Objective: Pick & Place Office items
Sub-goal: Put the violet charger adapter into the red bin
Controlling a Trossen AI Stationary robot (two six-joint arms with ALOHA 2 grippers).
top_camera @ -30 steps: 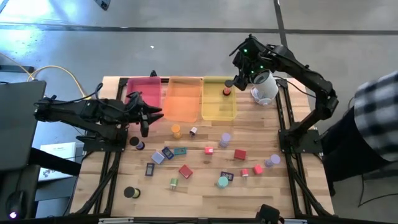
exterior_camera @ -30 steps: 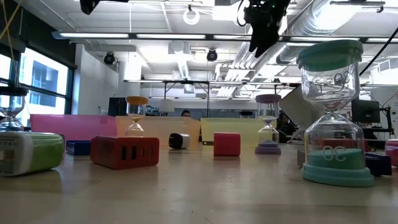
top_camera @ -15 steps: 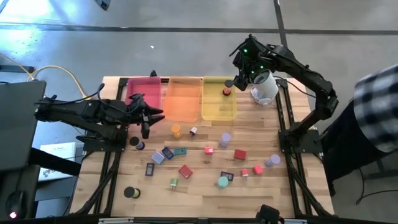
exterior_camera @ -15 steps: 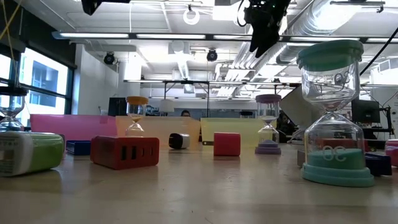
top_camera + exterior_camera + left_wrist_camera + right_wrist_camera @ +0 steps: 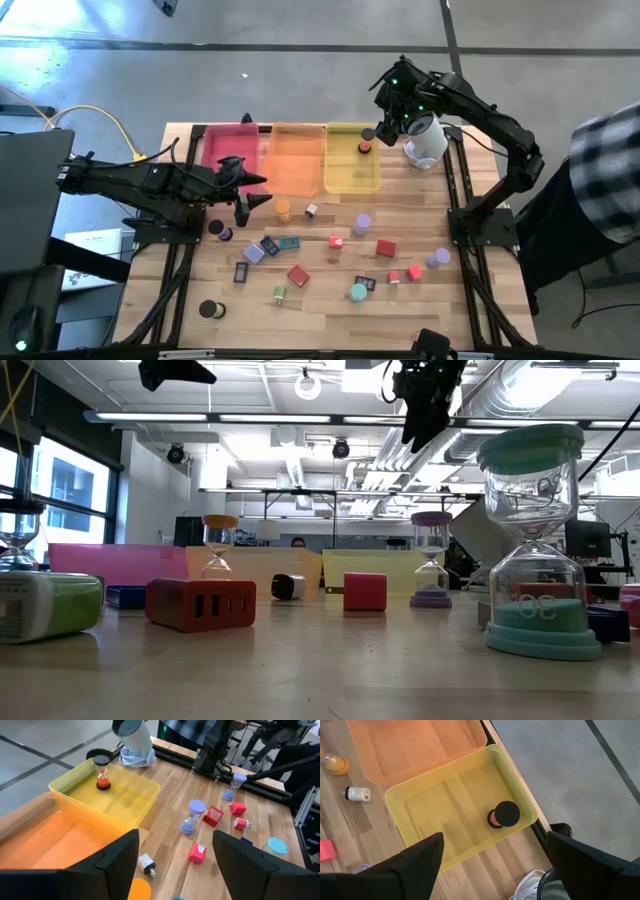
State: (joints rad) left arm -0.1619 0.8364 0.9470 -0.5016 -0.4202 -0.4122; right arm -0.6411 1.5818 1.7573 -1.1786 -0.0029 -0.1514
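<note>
High view: left pincer [image 5: 252, 192] spread, empty, over the lower right corner of the pink tray [image 5: 296, 160]. Right pincer [image 5: 381, 128] spread above the yellow tray [image 5: 350, 178] near the table's [image 5: 320, 320] far edge; office items [image 5: 330, 262] scattered mid-table.
Right wrist view: black-capped hourglass [image 5: 504, 815] standing in the yellow tray.

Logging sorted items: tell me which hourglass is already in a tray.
The hourglass with orange sand and black caps, standing in the yellow tray under the right gripper. The other hourglasses remain on the table.
</note>
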